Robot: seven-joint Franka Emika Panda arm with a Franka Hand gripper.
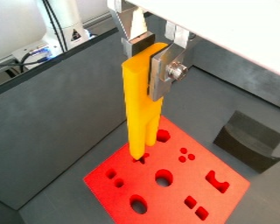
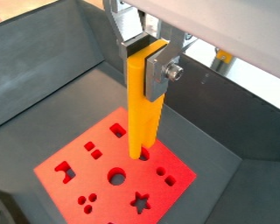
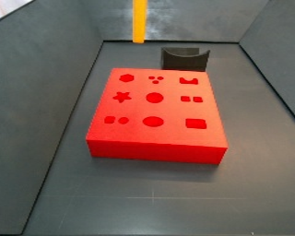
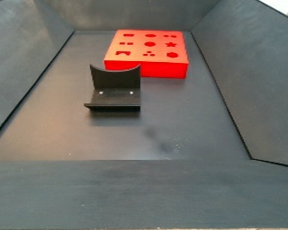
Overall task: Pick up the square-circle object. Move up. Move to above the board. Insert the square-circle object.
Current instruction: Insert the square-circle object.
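Note:
The gripper [image 1: 152,59] is shut on the upper end of the square-circle object [image 1: 140,105], a slim yellow-orange piece hanging straight down; both wrist views show this grip [image 2: 149,57]. The red board [image 1: 166,188] with its shaped holes lies below. The piece's lower end is over the board in both wrist views [image 2: 140,114]. In a side view the piece [image 3: 140,20] hangs clear above the board [image 3: 157,124], with the gripper out of frame. In a side view the board [image 4: 147,61] shows at the far end, with no gripper or piece visible.
The dark fixture [image 3: 184,57] stands on the floor just behind the board, also seen in a side view [image 4: 112,88] and in a wrist view [image 1: 250,138]. Dark sloping bin walls [image 3: 52,74] surround the floor.

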